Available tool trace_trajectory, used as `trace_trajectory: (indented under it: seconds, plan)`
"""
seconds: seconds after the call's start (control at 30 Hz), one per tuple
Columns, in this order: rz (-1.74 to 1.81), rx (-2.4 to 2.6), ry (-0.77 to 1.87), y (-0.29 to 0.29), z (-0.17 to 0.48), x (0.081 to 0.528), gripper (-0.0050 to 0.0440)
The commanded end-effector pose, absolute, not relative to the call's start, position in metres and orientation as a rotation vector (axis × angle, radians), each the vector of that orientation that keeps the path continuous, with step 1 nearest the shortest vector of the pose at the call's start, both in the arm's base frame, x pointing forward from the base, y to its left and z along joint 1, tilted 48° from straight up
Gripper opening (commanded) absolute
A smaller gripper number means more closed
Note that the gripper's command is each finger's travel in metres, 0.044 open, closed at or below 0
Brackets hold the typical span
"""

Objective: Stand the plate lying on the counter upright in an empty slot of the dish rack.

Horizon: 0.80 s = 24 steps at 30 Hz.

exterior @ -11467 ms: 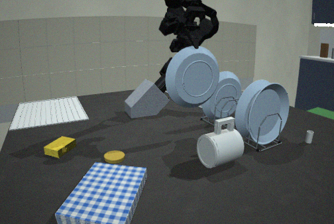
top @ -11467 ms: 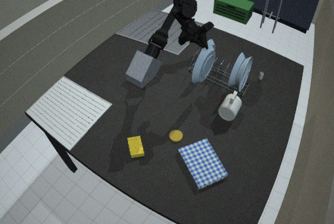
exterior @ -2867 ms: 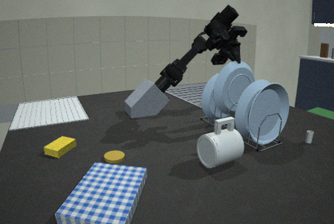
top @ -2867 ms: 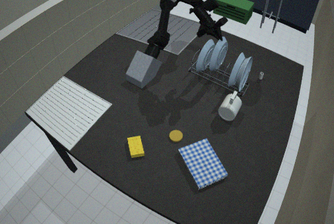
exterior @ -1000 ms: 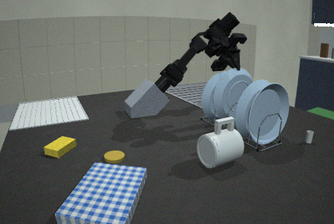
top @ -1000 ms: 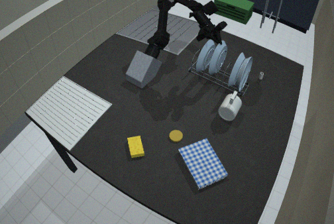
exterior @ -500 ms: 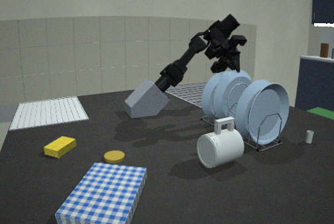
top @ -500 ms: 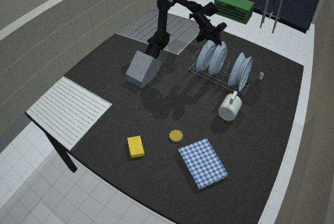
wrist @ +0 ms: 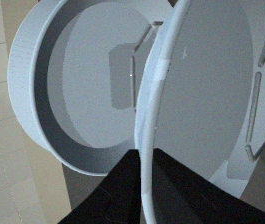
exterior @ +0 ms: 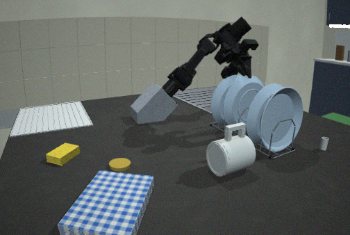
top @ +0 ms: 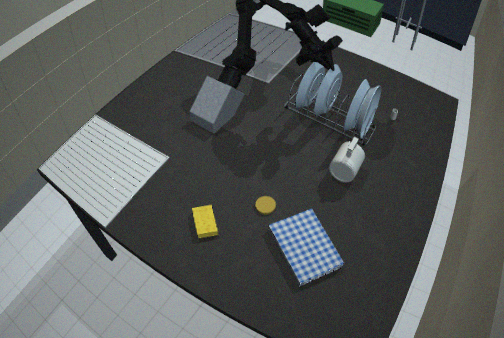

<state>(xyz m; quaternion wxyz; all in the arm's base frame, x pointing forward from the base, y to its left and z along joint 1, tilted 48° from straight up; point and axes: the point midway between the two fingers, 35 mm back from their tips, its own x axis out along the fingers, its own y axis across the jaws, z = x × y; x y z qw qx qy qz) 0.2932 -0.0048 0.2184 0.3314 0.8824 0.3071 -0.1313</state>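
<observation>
The wire dish rack (top: 331, 110) stands on the dark counter with several pale blue plates upright in it. My gripper (top: 330, 64) is above the rack's left half, shut on the top rim of the second plate from the left (top: 328, 91). That plate stands upright in a slot beside the leftmost plate (top: 306, 85). Two more plates (top: 365, 105) stand at the right end. In the wrist view the held plate's rim (wrist: 157, 103) runs between my fingers, and the neighbouring plate (wrist: 83, 110) is behind it. In the exterior view my gripper (exterior: 239, 72) sits on the plate (exterior: 243, 95). No plate lies flat on the counter.
A white mug (top: 346, 162) lies on its side just in front of the rack's right end. A small white cup (top: 394, 114) stands right of the rack. A yellow sponge (top: 205, 221), a yellow disc (top: 265, 204) and a blue checkered block (top: 306, 246) lie near the front.
</observation>
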Motion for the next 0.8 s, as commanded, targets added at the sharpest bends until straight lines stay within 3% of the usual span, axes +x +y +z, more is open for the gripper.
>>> trace_trajectory:
  seconds: [0.0,0.77]
  plan:
    - [-0.339,2.306,0.781,-0.0061,0.2197,0.2938,0.0000]
    - [-0.339,2.307,0.781,0.0020,0.2125,0.2942,0.0000]
